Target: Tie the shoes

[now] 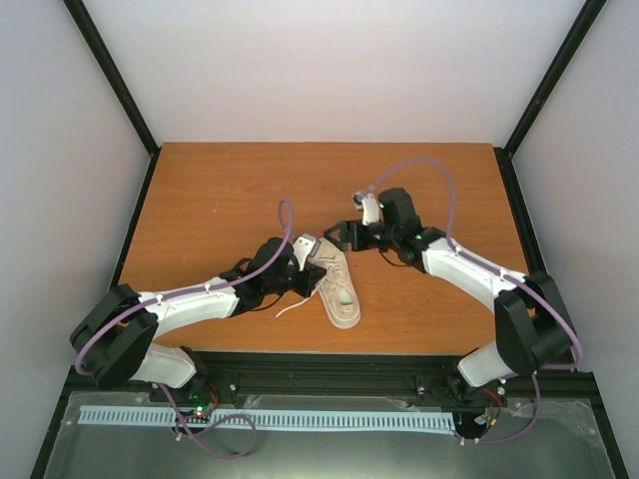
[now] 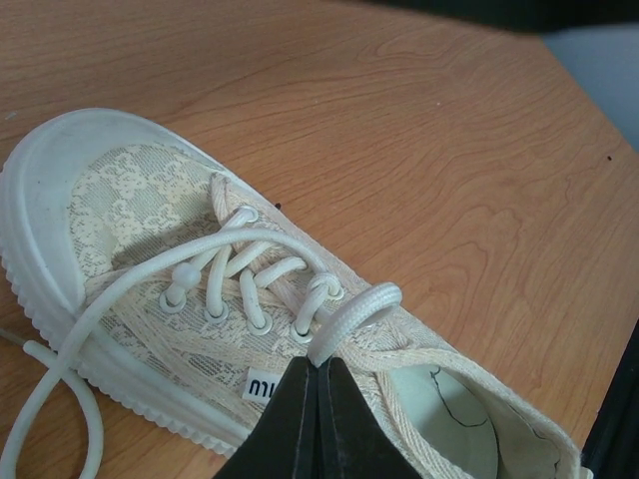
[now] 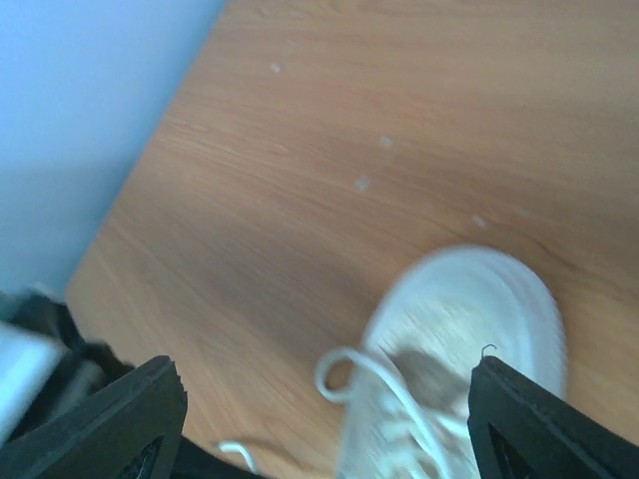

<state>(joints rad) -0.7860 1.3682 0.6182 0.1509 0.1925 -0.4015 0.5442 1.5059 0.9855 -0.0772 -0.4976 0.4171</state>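
Observation:
A cream low-top sneaker [image 1: 339,287] lies on the wooden table, toe towards the far side. In the left wrist view the shoe [image 2: 120,200] shows its lace upper and eyelets. My left gripper [image 2: 318,363] is shut on a loop of pale lace [image 2: 357,307] by the top eyelets, and it sits at the shoe's left side [image 1: 306,261]. My right gripper [image 1: 335,235] hovers just beyond the toe, jaws wide open and empty. In the right wrist view, which is blurred, the shoe [image 3: 454,339] lies between its fingers [image 3: 120,419].
A loose lace end [image 1: 290,310] trails on the table [image 1: 220,200] left of the shoe and also shows in the left wrist view [image 2: 60,379]. Pale walls enclose the table on three sides. A black rail [image 1: 329,371] runs along the near edge.

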